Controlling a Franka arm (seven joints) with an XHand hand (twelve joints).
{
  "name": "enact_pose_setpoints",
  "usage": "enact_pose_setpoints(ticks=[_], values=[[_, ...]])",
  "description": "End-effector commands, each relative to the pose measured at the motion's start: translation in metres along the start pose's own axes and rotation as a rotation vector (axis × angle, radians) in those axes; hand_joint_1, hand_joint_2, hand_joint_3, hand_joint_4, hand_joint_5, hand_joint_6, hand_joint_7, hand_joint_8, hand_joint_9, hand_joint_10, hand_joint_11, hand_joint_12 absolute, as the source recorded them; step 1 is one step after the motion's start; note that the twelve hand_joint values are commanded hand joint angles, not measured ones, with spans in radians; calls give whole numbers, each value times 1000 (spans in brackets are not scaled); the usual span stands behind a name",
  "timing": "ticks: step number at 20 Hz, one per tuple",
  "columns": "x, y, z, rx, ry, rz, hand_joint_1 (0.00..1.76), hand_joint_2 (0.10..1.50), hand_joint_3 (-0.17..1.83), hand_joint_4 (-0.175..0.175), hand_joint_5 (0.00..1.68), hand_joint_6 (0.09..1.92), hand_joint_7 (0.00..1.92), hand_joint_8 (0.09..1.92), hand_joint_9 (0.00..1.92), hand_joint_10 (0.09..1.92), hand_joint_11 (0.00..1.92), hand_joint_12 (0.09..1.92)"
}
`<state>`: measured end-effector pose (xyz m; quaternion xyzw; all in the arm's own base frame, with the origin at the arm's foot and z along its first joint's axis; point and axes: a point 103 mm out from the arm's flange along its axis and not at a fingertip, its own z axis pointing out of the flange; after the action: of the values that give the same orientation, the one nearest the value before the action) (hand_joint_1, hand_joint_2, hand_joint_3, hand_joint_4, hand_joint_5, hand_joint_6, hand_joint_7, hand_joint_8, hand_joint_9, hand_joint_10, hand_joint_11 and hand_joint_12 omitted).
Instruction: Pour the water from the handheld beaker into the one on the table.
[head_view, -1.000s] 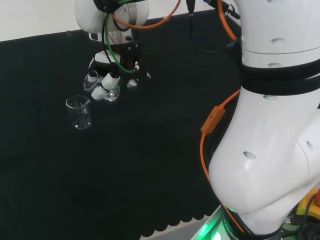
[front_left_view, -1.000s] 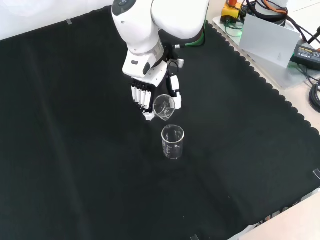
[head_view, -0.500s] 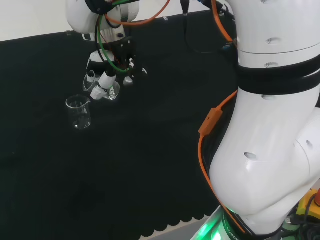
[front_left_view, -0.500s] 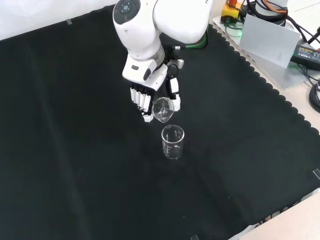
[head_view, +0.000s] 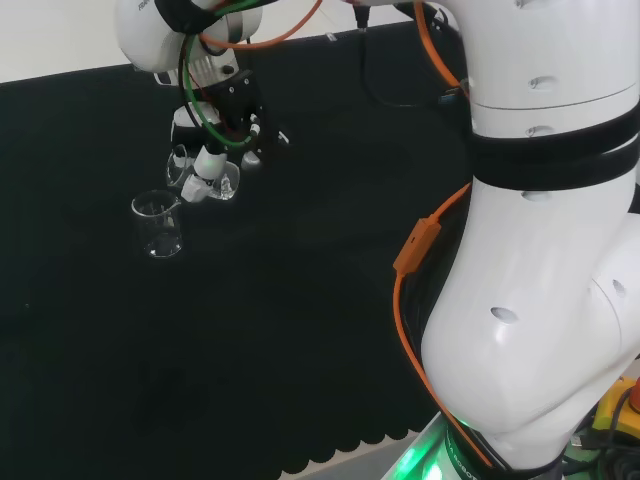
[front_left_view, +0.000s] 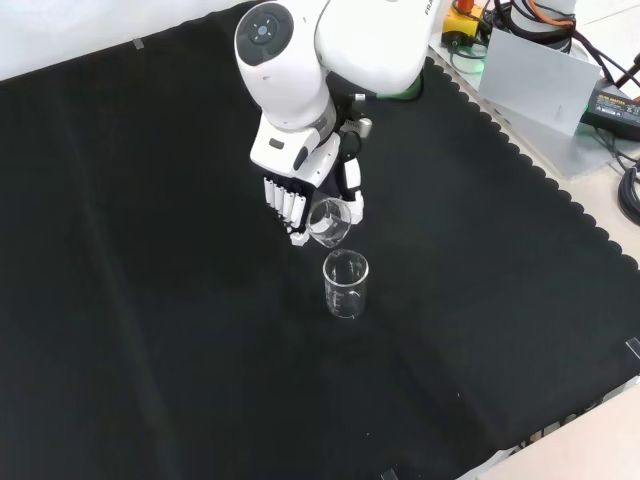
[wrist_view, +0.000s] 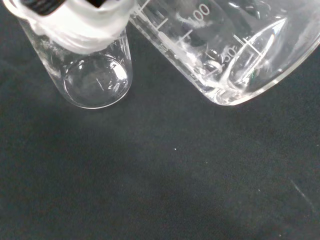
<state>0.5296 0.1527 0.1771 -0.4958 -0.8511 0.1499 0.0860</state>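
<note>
The hand has turned a little in place over the last second: in the front view the arm's big link now sits farther toward 4 o'clock, and in the head view the arm above the hand has shifted toward 9 o'clock. The hand has barely moved. Its fingers are curled round the handheld beaker, which is now tipped further, mouth leaning toward the table beaker just beside it at 5 o'clock in the front view. I judge the pour is beginning; no stream is visible, and the wrist view shows only a little water in the tilted beaker's lower corner.

The black cloth covers the bench, bare apart from the standing beaker. At 2 o'clock past its scalloped edge lie a grey box and cables.
</note>
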Motion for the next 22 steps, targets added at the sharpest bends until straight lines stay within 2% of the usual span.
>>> enact_pose_setpoints(ticks=[1, 14, 17, 22], values=[[4, 0, -2, 19, -28, 0, 1305, 1064, -175, -175, 1258, 557, 1318, 522, 1456, 714, 1046, 925], [17, 6, -7, 60, -77, 6, 1305, 1064, -175, -175, 1259, 556, 1319, 521, 1458, 717, 1046, 924], [21, 9, -8, 79, -76, 7, 1305, 1064, -175, -175, 1259, 556, 1319, 521, 1458, 717, 1045, 924], [26, 13, -9, 113, -113, 12, 1305, 1064, -175, -175, 1259, 555, 1319, 521, 1457, 718, 1044, 923]])
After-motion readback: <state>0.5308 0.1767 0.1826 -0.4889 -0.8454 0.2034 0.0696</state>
